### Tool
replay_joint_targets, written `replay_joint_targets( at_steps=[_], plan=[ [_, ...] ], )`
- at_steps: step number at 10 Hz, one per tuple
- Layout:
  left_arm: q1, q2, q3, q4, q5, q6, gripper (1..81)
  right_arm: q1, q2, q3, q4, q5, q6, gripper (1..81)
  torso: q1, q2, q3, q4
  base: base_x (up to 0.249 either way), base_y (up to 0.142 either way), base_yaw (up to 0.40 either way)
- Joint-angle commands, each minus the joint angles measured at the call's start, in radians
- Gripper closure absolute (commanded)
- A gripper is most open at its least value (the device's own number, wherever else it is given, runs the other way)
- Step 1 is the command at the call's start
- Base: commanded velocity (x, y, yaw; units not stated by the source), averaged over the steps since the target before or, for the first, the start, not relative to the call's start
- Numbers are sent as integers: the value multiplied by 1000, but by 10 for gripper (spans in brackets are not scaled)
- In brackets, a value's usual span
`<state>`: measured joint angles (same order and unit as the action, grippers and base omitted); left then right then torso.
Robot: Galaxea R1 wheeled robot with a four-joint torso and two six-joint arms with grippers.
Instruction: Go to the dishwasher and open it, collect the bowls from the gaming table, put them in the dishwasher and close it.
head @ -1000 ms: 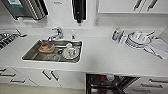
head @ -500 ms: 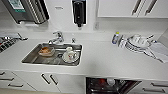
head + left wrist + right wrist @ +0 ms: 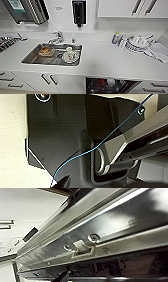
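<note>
Jaw state on both arms: I cannot tell from either wrist view. Dishwasher point(image 3: 112, 86) sits open under the white counter point(image 3: 105, 60), right of the sink point(image 3: 53, 53), dark racks showing. My right wrist camera sits close against its brushed-steel door edge point(image 3: 105, 235) with a latch point(image 3: 81, 249). Dish rack point(image 3: 136, 42) stands on the counter's left.

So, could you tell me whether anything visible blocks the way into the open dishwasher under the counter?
Nothing visible does. In the head view the dishwasher stands open below the white counter, its dark inside exposed. The right wrist view shows the door's steel edge close up, with nothing lying across it.
</note>
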<state>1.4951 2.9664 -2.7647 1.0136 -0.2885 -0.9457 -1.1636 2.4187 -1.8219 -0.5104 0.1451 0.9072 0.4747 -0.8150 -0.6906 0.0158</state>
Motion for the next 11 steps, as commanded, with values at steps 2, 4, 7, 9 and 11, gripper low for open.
replay_joint_targets(
  at_steps=[2, 4, 7, 9, 11],
  plan=[
    [12, -22, -3, 11, 38, 2, 10, 257, -45, 136, 43, 42, 24, 10, 0, 0, 0, 0, 0, 0, 0],
    [15, -22, -3, 13, 38, 2, 10, 314, -30, 138, 52, -1, 22, 10, 0, 0, 0, 0, 0, 0, 0],
    [17, -26, -1, 14, 38, 2, 10, 362, -65, 208, 78, -27, 19, 10, 0, 0, 0, 0, 0, 0, 0],
    [17, -24, -1, 33, 37, 8, 10, 351, -179, 303, 75, -181, 12, 10, -1, -1, 1, 0, 0, 0, 0],
    [15, -15, -1, 37, 37, 18, 10, 281, -299, 345, 69, -161, 9, 10, -1, -1, 1, 0, 0, 0, 0]
  ],
)
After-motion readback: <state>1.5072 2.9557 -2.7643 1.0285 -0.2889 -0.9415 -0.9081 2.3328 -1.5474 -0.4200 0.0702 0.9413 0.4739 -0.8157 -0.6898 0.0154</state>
